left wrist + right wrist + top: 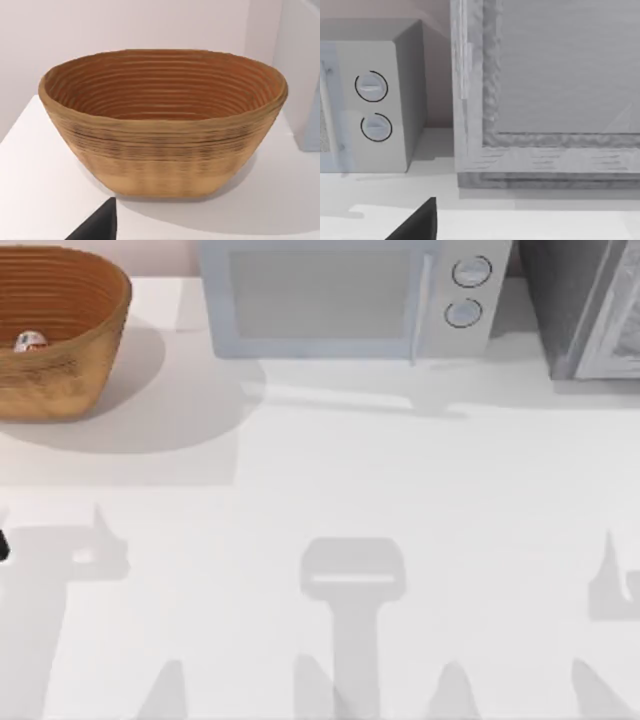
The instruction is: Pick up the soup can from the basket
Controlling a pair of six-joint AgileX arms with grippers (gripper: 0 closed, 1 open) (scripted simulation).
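the small soup can [30, 340] with silvery end lies inside the large tan woven wicker basket [95, 360] at the white table's [400, 470] far left; rigid, light, smooth-sided, best pinched across its body. the left end effector [97, 225] faces the basket from nearby; whether it is spread, i cannot tell.

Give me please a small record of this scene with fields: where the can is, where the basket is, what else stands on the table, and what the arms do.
soup can: lying inside the basket, its metal end showing over the near wall
basket: far left corner of the table, upright
microwave: far edge, middle, door closed
grey box: far right corner
left hand: dark tip faces the basket, apart from it
right hand: dark tip faces the microwave and grey box
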